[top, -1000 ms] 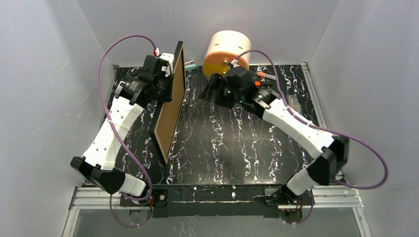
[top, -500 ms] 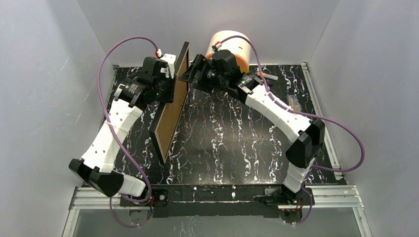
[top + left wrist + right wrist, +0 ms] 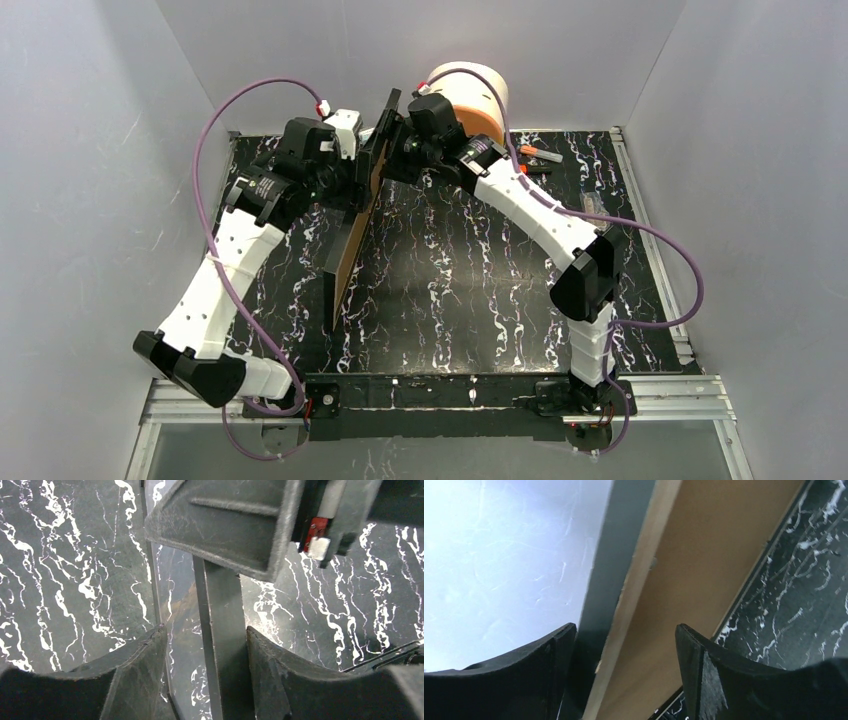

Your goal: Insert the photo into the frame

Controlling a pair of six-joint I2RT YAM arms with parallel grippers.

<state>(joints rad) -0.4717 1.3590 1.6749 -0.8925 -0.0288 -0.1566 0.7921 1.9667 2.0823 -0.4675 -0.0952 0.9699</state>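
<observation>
The frame (image 3: 347, 255) stands on its edge, tilted. The left gripper (image 3: 205, 642) seems slack around its border. The right gripper (image 3: 624, 635) straddles its rim, jaws wide apart.

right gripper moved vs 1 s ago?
Yes. The right gripper has swung left, from in front of the orange-and-cream cylinder to the top edge of the frame.

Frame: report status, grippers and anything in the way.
Left gripper and right gripper open, straddling frame upper edge. Frame on edge, leaning. Photo faintly in view behind the glass. Orange-cream cylinder just behind.
</observation>
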